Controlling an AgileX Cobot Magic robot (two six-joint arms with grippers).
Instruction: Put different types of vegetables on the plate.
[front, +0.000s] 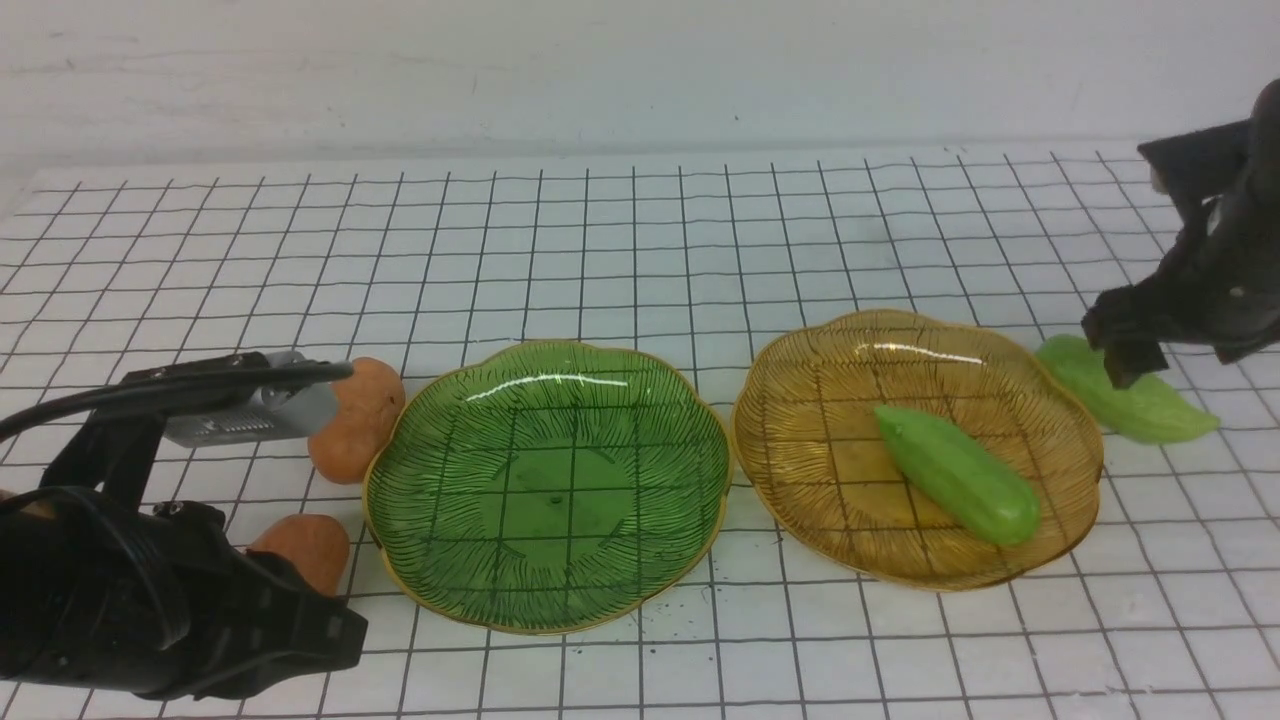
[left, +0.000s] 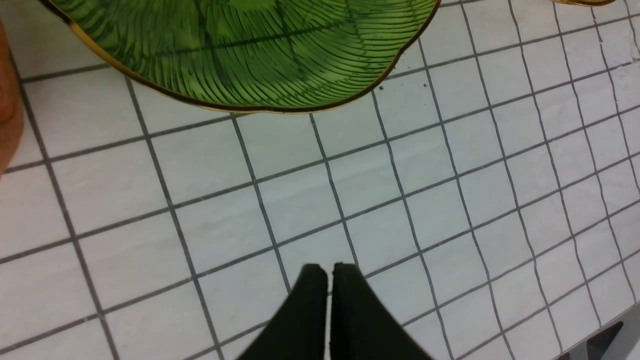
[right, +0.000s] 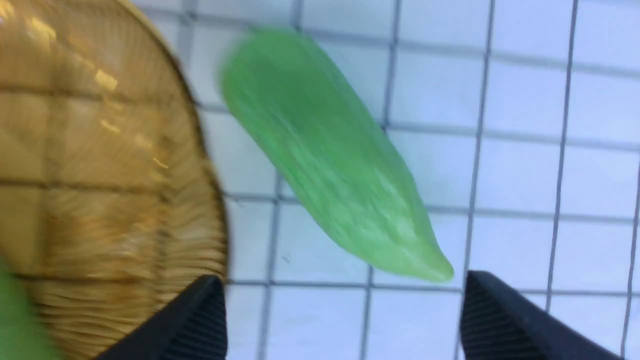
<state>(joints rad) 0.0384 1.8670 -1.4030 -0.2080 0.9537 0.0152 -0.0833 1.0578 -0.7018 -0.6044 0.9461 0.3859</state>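
Though alone, 1 cucumber (front: 957, 473) in amber plate (front: 815, 395)

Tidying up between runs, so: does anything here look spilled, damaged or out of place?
Only a few dark specks scattered on the gridded table by the near rim of the green plate, like dirt or crumbs. It and the amber plate sit flat; nothing looks broken.
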